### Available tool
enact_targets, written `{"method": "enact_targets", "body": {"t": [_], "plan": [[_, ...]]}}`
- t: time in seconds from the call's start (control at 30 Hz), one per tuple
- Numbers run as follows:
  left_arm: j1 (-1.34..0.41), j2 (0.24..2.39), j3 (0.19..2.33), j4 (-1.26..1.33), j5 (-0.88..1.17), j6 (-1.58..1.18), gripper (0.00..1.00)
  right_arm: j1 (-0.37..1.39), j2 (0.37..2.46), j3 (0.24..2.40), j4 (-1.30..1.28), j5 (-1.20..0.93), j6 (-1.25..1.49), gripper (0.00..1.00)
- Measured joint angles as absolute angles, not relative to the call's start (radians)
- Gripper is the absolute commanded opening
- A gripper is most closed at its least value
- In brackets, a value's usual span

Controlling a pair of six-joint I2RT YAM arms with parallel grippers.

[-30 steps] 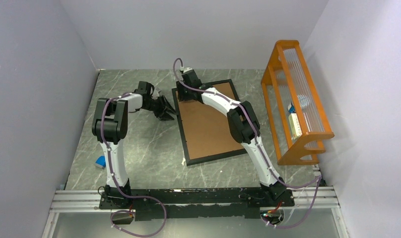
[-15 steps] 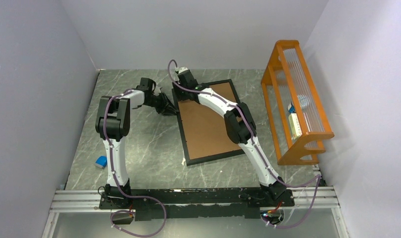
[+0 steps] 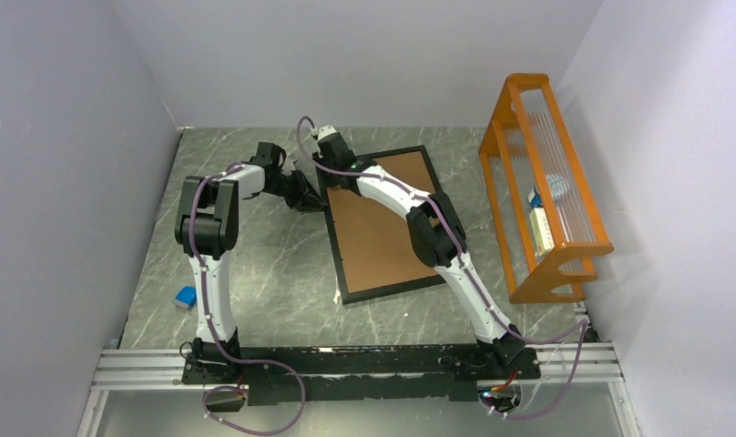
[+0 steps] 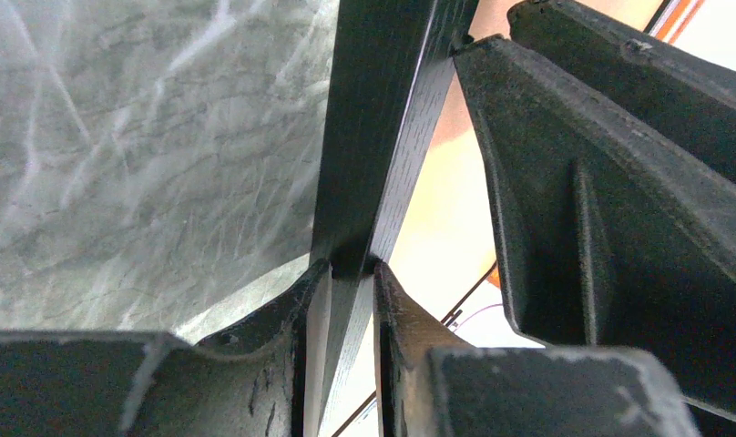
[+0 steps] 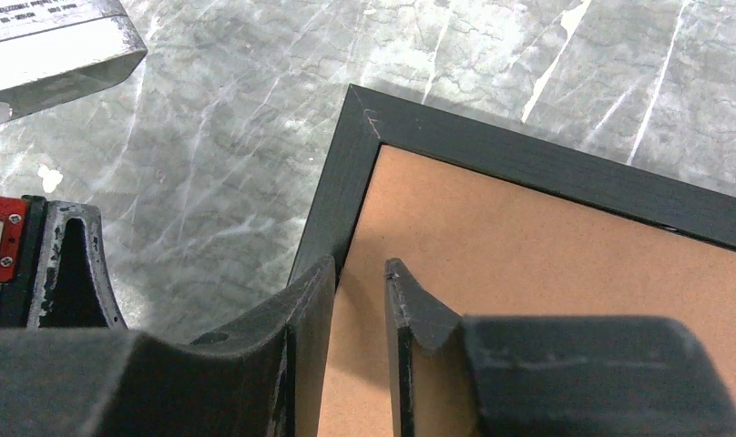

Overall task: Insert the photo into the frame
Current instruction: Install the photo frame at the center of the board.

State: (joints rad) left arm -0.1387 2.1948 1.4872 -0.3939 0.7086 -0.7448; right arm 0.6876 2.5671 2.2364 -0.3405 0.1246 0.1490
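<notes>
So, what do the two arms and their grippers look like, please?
The left arm and right arm have white links with black joints and black bases. A purple cable runs along each. The left gripper and right gripper are matte black, with wedge-shaped, scuffed fingers.

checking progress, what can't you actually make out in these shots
Photo: in no view; the brown backing board fills the frame, hiding anything beneath.
Left hand: left wrist view is too close to tell whether it clamps the frame rail.
Orange rack contents: top view, too small, behind clear slats.
Blue thing by left arm: top view, too small.
</notes>
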Motion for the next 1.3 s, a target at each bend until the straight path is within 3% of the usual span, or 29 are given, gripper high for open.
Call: {"method": "enact_targets", "body": {"t": [0.23,0.53,1.3], "plan": [[-0.139,2.195,1.487,-0.396,0.709,-0.745,0.25,0.691,2.556,2.211,-0.313,0.123,0.138,0.12],[-0.139,2.195,1.488,-0.402,0.709,-0.744,0.24,0.692,2.537,2.162,-0.268,0.12,0.144,0.0],[-0.138,2.201,1.508,-0.442,0.702,-0.745,0.22,0.69,2.512,2.096,-0.226,0.125,0.137,0.0]]}}
